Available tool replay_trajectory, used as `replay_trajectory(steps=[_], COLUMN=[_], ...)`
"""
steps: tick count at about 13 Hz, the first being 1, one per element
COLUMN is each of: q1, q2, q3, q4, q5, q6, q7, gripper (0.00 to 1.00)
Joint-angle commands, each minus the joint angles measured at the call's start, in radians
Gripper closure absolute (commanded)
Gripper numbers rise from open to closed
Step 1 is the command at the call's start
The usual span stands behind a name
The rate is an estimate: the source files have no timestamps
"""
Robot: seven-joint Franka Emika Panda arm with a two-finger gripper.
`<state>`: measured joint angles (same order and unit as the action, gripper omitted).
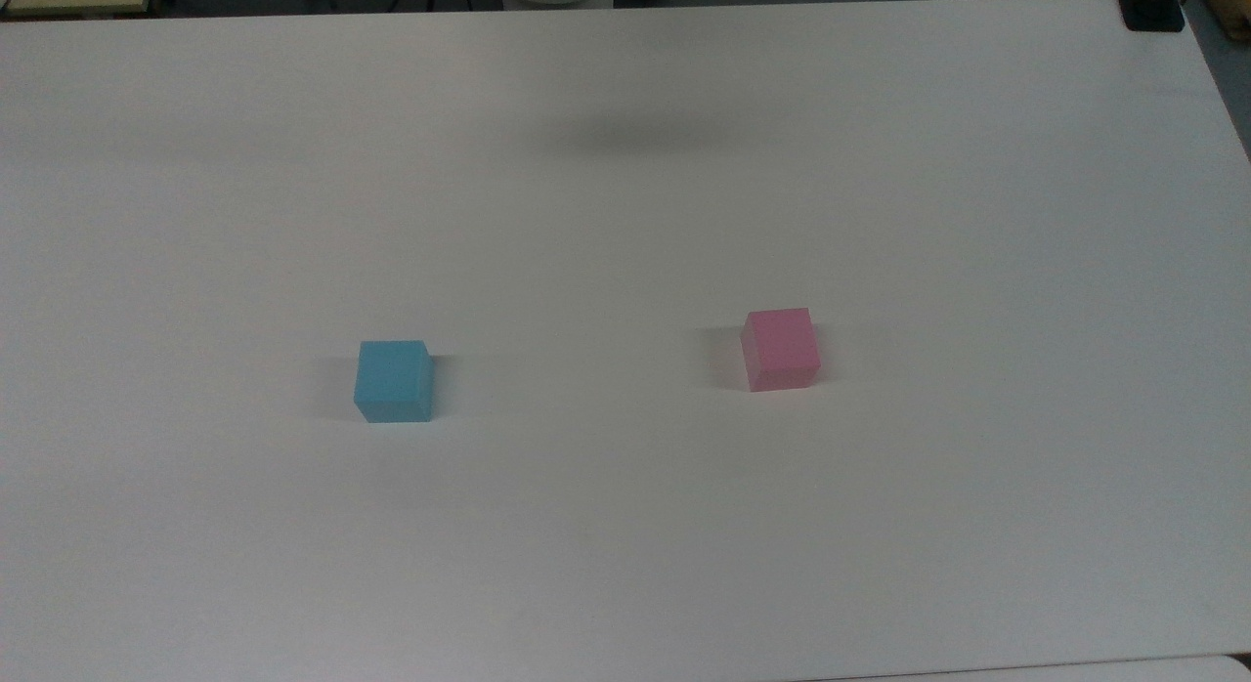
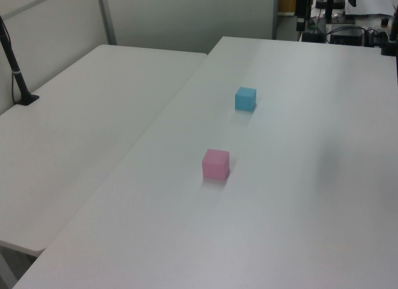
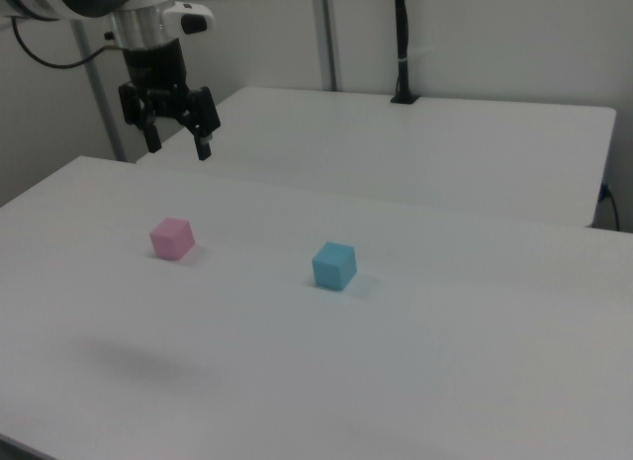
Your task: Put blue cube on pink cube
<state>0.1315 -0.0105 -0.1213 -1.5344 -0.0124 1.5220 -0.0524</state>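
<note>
Tabletop [image 1: 625, 565], white and matte, fills the near ground of the top view and carries both blocks, each resting flat with all visible faces plain. The small sky-blue foam-like cube [image 1: 393, 381] sits toward the top view's left, and the small pale pink foam-like cube [image 1: 779, 349] sits toward the top view's right, a touch farther back; the two are well apart, with bare table between them. Beyond them in the top view a soft dark shadow [image 1: 635, 135] lies on the white surface near the far edge.

In the left view the pink cube [image 2: 216, 164] is the nearer one and the blue cube [image 2: 245, 99] stands farther back. A second white table [image 2: 74, 140] adjoins on the left view's left, with a black post [image 2: 15, 71] clamped at its edge.

In the right view the blue cube [image 3: 334, 265] stands nearer the middle of the table, the pink cube [image 3: 172, 238] to the right view's left. Farther back and higher, the black two-finger gripper [image 3: 178, 143] hangs in the air on the white arm [image 3: 89, 0], well above the table and behind the pink cube. Its fingers [image 3: 202, 143] are spread apart and hold nothing.
</note>
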Motion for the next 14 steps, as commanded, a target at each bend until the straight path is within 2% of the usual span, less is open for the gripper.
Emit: replay_trajectory(steps=[1, 3, 7, 14], q1=[0.008, 0.008, -0.015, -0.030], q2=[0.013, 0.038, 0.162, 0.325], q3=[-0.008, -0.008, -0.008, -0.009], q4=[0.007, 0.010, 0.123, 0.128], q5=[-0.001, -0.006, -0.006, -0.009], q6=[-0.008, -0.006, 0.010, 0.234], q7=[0.005, 0.005, 0.000, -0.023], gripper=[0.00, 0.00, 0.00, 0.00])
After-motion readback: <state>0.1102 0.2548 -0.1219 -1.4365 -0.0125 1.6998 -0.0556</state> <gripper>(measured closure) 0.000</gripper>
